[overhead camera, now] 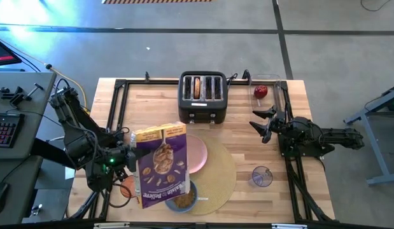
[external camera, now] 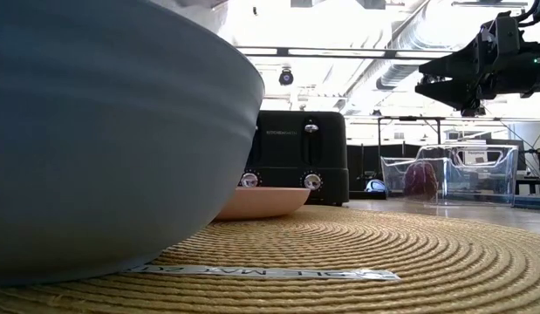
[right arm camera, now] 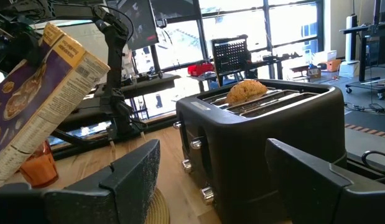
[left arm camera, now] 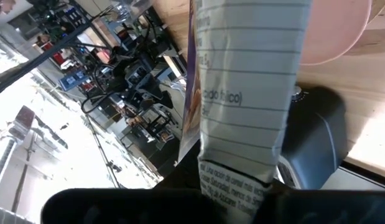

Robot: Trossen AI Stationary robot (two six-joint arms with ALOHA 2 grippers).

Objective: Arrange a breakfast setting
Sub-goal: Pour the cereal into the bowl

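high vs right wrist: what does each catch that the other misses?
Only the high view: the pink plate, blue bowl, clear purplish glass, red apple in its clear bin, and the right gripper from above, jaws open, right of the toaster.

Only the right wrist view: the room's windows behind.

Both: the toaster, the round tan placemat, the bagel in a slot, the tilted cereal box held by the left gripper, and the orange cup.
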